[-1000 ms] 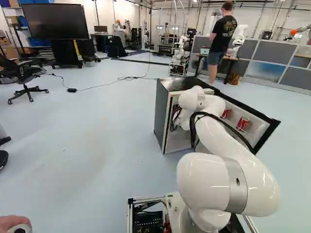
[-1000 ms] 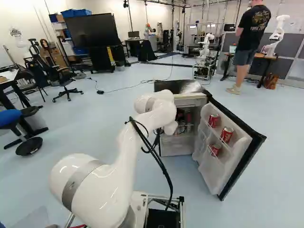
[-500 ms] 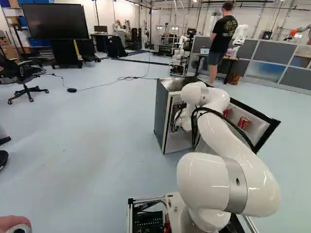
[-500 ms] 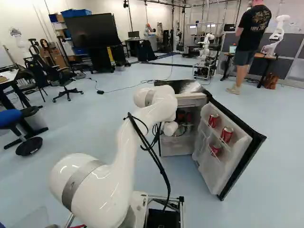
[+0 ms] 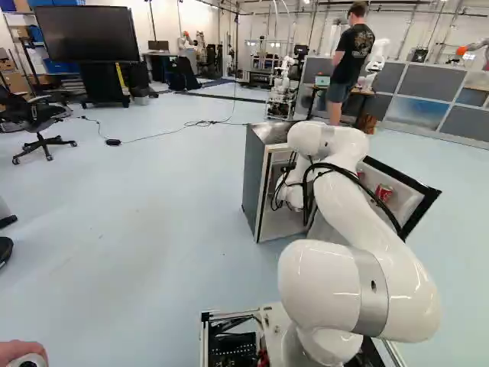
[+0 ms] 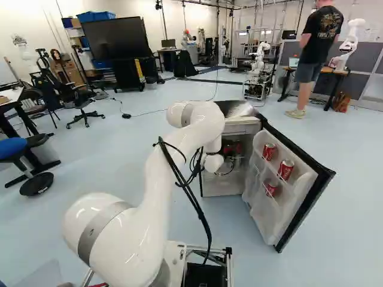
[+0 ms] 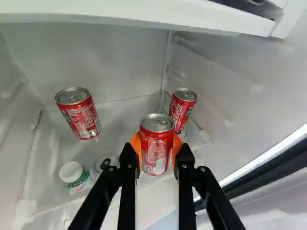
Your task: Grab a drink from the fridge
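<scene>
Higher at its elbow than a second before, the white arm (image 6: 157,203) reached into the open fridge (image 5: 256,183). Inside the fridge, the gripper (image 7: 156,152) was partly closed around a red drink can (image 7: 156,136), its orange pads pressed against opposite sides. Two other red cans (image 7: 79,117) and a white-capped container (image 7: 72,173) were also inside the fridge; three more stood in its door (image 6: 302,197).

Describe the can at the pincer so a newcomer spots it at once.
Find the open fridge. Look inside, not on its door. It's the red can between the orange pads of the pincer; the two other cans in there stand clear of them.
</scene>
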